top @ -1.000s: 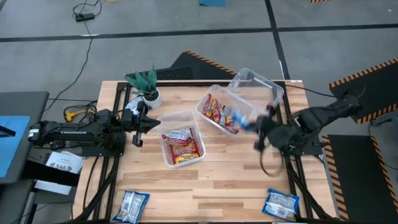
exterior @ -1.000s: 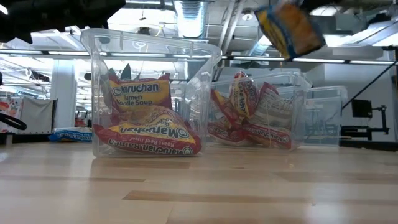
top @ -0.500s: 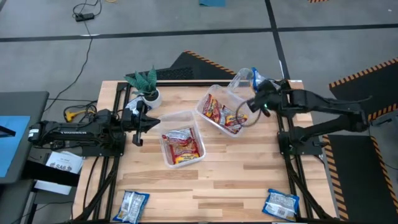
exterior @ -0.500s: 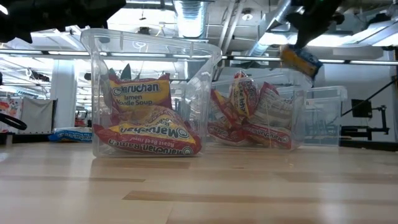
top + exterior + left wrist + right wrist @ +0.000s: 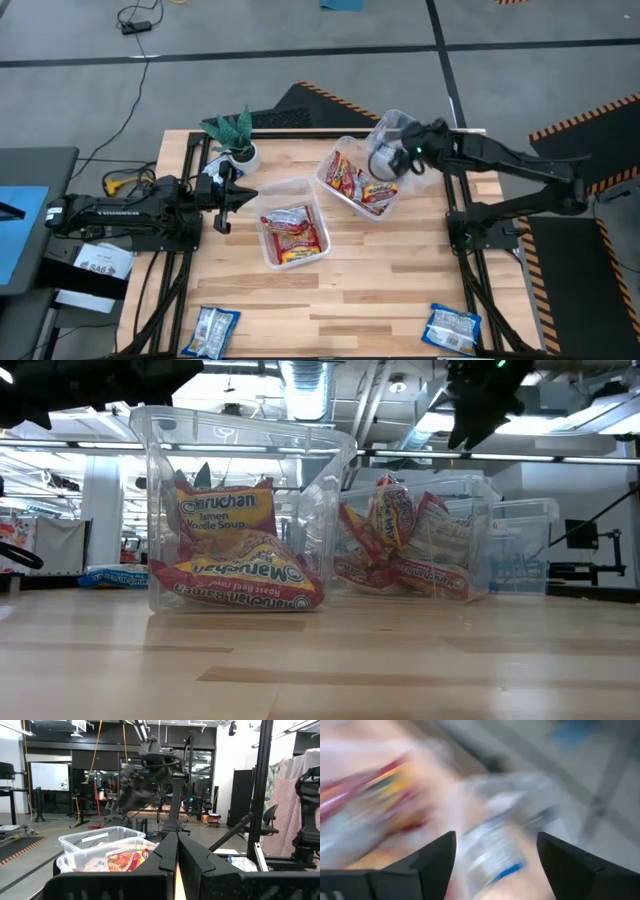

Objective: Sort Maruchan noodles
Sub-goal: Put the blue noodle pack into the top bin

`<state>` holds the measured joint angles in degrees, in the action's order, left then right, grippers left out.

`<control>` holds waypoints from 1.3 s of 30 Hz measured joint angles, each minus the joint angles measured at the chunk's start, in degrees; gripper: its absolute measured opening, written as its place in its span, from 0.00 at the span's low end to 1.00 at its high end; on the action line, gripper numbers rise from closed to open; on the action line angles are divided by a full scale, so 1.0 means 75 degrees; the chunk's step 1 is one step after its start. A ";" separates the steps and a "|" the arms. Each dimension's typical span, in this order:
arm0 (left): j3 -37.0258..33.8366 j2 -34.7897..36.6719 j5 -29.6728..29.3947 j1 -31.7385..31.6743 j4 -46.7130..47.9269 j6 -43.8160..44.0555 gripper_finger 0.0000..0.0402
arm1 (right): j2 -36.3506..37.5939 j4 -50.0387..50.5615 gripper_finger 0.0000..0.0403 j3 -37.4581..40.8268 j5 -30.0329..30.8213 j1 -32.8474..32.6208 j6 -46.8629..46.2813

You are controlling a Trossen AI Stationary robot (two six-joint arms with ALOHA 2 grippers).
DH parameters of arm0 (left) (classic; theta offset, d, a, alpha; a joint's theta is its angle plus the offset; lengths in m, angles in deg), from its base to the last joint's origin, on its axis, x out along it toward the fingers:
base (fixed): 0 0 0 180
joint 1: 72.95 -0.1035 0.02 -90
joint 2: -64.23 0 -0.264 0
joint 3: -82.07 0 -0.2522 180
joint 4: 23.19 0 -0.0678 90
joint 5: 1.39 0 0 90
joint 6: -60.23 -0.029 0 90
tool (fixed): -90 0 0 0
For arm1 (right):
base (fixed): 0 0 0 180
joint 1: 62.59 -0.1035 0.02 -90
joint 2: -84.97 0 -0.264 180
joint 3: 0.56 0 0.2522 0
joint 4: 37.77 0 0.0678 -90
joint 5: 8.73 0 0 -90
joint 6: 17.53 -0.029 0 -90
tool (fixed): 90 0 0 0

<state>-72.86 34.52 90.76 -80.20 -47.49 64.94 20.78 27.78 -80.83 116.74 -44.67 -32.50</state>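
Observation:
My right gripper [image 5: 398, 158] [image 5: 495, 840] hangs open above the clear tubs at the table's far right. Beyond its spread fingers a blue-and-white Maruchan packet [image 5: 492, 862] shows, blurred and free of them. The middle tub [image 5: 352, 186] holds red-and-silver packets. The near tub [image 5: 292, 236] holds red-orange-yellow packets [image 5: 240, 575] lying on its floor. Two more blue-and-white packets [image 5: 212, 330] [image 5: 452, 327] lie flat near the front edge. My left gripper [image 5: 226, 196] [image 5: 177, 840] waits shut at the table's left side, holding nothing.
A third clear tub [image 5: 412, 130] stands at the far right corner, behind the middle one. A small potted green plant [image 5: 232, 136] stands at the far left. Bare wood [image 5: 380, 290] lies between the tubs and the front edge.
My right gripper has carried a blue-and-white packet up from the table's right side toward the far edge, over the far right tubs. There it has opened and let the packet go, and it has drifted a little toward the middle tub.

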 joint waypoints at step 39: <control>-0.0003 -0.0003 -0.0006 0.0000 0.0006 -0.0058 0.00 | -0.5108 0.0436 0.75 0.0415 -1.0068 -0.9053 -0.8616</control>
<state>-72.88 34.50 90.72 -80.20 -47.45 64.50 -17.53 31.05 -77.72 41.23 -112.57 -97.12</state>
